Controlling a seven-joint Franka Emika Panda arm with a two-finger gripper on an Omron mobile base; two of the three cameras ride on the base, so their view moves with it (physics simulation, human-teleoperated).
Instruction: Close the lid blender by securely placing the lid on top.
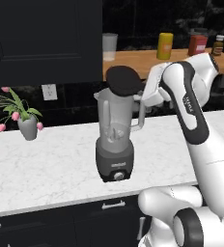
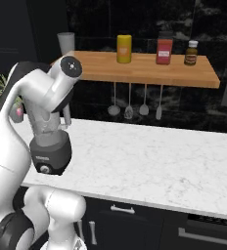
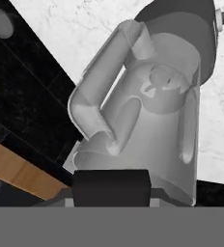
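White marble counter point(image 1: 46, 164) running under a black backsplash, wooden shelf point(image 2: 149, 68) hanging above, carrying a yellow canister point(image 2: 124, 48), a red box point(image 2: 164, 51) and a brown bottle point(image 2: 191, 52). Standing upright on the counter near its front edge: the blender point(image 1: 116, 140), translucent jar on its dark base, handle pointing toward the arm. Hovering tilted just above the jar's mouth: the lid point(image 1: 124, 80), not yet seated flat. Gripper point(image 1: 144, 91) clenching on the lid from the handle side, looking down along the jar in the hand view. Sitting well off at the counter's left end: a vase of pink tulips point(image 1: 22, 118).
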